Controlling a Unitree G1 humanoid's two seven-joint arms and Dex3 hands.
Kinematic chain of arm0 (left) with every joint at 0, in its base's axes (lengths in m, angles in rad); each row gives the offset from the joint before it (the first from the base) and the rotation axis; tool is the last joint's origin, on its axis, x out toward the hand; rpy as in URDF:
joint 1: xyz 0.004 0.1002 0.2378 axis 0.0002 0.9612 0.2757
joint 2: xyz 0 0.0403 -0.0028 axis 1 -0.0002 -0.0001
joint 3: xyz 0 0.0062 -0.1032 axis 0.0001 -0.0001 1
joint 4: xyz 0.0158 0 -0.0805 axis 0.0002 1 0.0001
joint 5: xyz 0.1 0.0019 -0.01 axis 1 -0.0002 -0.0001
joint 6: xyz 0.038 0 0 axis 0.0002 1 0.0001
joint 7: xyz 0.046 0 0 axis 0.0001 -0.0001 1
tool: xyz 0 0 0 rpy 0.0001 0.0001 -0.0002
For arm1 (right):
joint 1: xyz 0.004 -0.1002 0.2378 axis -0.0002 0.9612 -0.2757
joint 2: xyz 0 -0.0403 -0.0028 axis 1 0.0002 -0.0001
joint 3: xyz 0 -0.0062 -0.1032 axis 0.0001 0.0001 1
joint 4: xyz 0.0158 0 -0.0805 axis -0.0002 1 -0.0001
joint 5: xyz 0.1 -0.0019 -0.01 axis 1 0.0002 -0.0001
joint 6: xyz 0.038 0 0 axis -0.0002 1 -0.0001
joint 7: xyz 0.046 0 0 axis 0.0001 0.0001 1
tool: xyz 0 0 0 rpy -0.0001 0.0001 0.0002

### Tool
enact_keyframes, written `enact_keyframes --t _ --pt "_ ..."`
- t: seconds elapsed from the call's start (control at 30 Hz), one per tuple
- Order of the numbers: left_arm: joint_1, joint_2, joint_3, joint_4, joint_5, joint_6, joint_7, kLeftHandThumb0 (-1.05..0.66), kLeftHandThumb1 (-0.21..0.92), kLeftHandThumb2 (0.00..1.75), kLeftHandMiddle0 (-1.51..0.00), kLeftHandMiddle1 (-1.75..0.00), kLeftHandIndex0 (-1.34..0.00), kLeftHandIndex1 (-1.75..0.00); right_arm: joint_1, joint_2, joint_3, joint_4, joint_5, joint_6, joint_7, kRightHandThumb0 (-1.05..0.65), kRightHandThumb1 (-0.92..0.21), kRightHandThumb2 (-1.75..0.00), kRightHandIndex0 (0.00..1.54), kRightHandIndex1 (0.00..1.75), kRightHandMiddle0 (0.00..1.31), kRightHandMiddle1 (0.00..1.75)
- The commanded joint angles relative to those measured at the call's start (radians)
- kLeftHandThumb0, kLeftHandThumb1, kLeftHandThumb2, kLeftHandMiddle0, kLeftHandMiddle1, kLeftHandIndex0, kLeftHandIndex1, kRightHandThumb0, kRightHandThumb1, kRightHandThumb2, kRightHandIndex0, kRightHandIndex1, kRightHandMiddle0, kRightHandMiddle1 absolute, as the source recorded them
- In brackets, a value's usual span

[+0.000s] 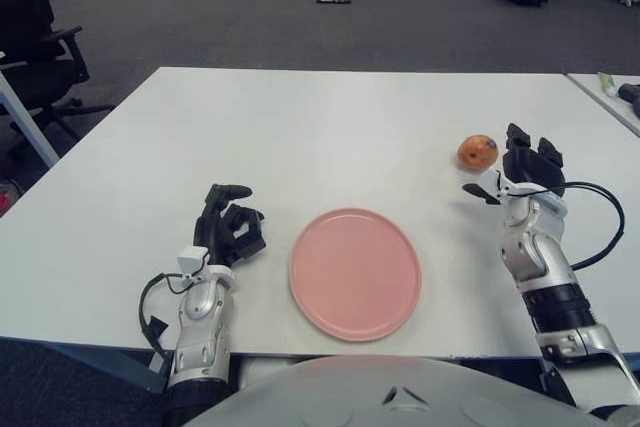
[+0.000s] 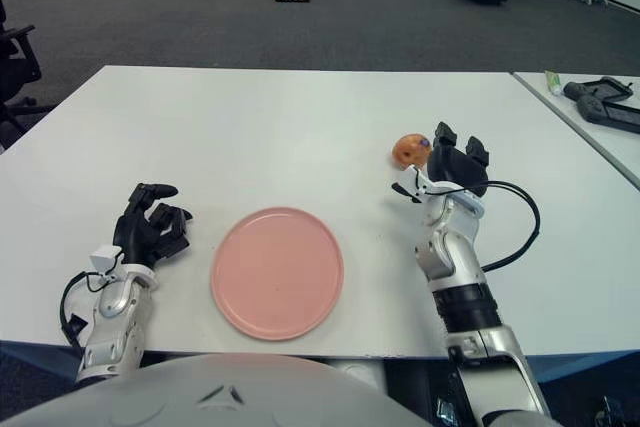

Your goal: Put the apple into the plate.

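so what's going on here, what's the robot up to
The right robot hand is beside the small orange-red apple on the white table, fingers open, not gripping it. The round pink plate in front of the robot holds nothing. The left robot hand shows left of the plate, fingers curled.

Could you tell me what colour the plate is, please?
The plate is plain pink, clearest in the left eye view.
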Motion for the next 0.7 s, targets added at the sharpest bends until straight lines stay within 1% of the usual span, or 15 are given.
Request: enact_keyframes --t 0.0,0.1,0.27,0.37,0.47,0.53,0.67 --pt "-0.005 -0.002 0.003 0.011 0.003 0.014 0.01 -0.01 0.31 1.34 -0.6 -1.75 -0.39 -1.75 -0.041 -0.023 0.018 0.059 0.0 0.001 -0.001 -0.86 -0.45 -0.49 0.0 0.0 0.0 0.0" --pt "-0.005 -0.001 0.005 0.013 -0.001 0.013 0.007 -0.01 0.3 1.35 -0.61 -1.75 -0.4 -1.75 -0.085 -0.034 0.037 0.146 0.003 -0.017 -0.007 -0.87 -0.45 -0.5 0.0 0.0 0.0 0.0" --pt "-0.005 -0.002 0.006 0.014 -0.005 0.013 0.005 -0.01 0.33 1.32 -0.59 -1.75 -0.38 -1.75 -0.149 -0.041 0.063 0.286 0.014 -0.058 -0.04 -0.88 -0.46 -0.51 0.0 0.0 0.0 0.0" --pt "-0.004 -0.003 0.006 0.016 -0.006 0.01 0.004 -0.01 0.35 1.3 -0.58 -1.75 -0.36 -1.75 -0.205 -0.039 0.076 0.421 0.032 -0.11 -0.082 -0.88 -0.47 -0.51 0.0 0.0 0.0 0.0" --pt "-0.003 -0.004 0.005 0.016 -0.006 0.006 0.003 -0.01 0.33 1.32 -0.59 -1.75 -0.37 -1.75 -0.249 -0.038 0.082 0.533 0.055 -0.162 -0.121 -0.89 -0.5 -0.52 0.0 0.0 0.0 0.0" --pt "-0.003 -0.004 0.004 0.015 -0.005 0.005 0.002 -0.01 0.29 1.36 -0.62 -1.75 -0.4 -1.75 -0.267 -0.039 0.086 0.575 0.067 -0.184 -0.139 -0.88 -0.51 -0.52 0.0 0.0 0.0 0.0" --pt "-0.003 -0.001 0.002 0.017 -0.002 0.0 -0.002 -0.01 0.26 1.4 -0.64 -1.75 -0.42 -1.75 -0.304 -0.037 0.098 0.654 0.086 -0.22 -0.169 -0.87 -0.53 -0.52 0.0 0.0 0.0 0.0"
